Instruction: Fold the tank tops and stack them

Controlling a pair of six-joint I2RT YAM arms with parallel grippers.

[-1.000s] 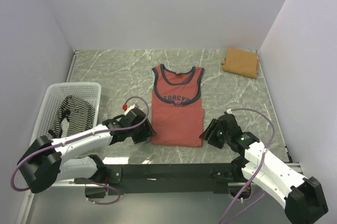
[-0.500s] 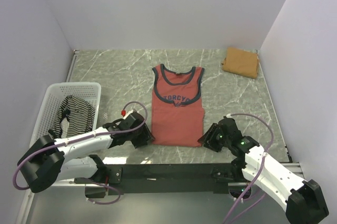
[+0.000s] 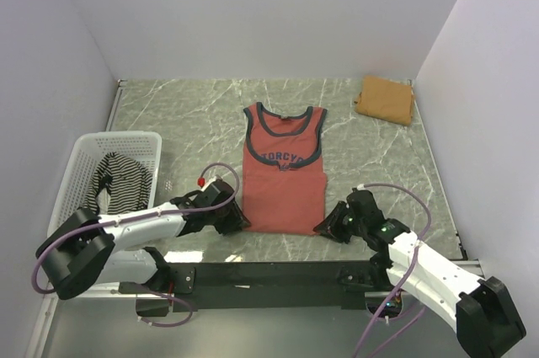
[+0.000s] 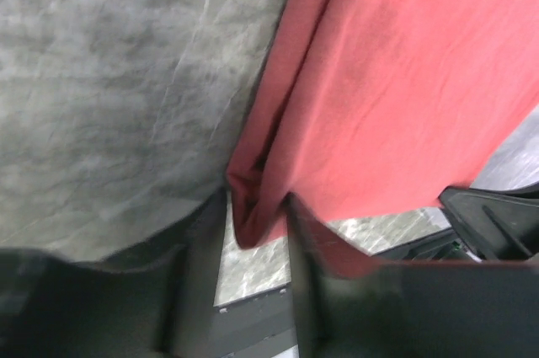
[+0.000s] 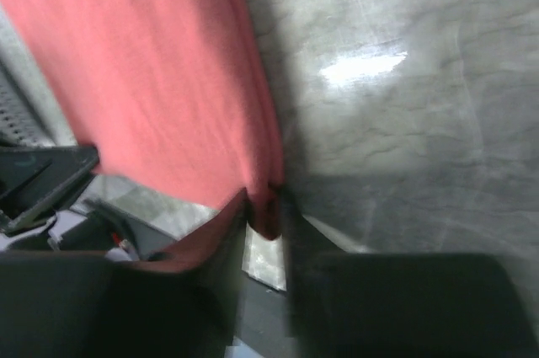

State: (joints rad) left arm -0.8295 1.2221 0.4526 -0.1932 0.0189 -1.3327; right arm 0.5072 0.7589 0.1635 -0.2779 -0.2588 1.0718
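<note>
A rust-red sleeveless cloth top (image 3: pixel 282 185) with dark trim and a dark chest print lies flat in the middle of the grey-green marbled worktop (image 3: pixel 185 114). Its neck points to the upper edge of the frame and its hem to the lower edge.

The left tool (image 3: pixel 238 221) is low on the worktop at the lower left corner of this top. In the left wrist view its two dark fingers (image 4: pixel 198 265) stand on both sides of the folded hem corner. The cloth fills the gap near their tips, but I cannot tell if it is really pinched.

The right tool (image 3: pixel 322 225) is at the lower right corner of the same hem. Its fingers (image 5: pixel 312 269) stand close together with a bunched red corner between them. Here also I cannot tell if they press it.

A folded tan-brown cloth top (image 3: pixel 385 98) rests at the upper right of the worktop, well apart from the red one. A black-and-white striped top (image 3: pixel 118 179) lies crumpled inside a white plastic mesh basket (image 3: pixel 122 136) at the left.
</note>
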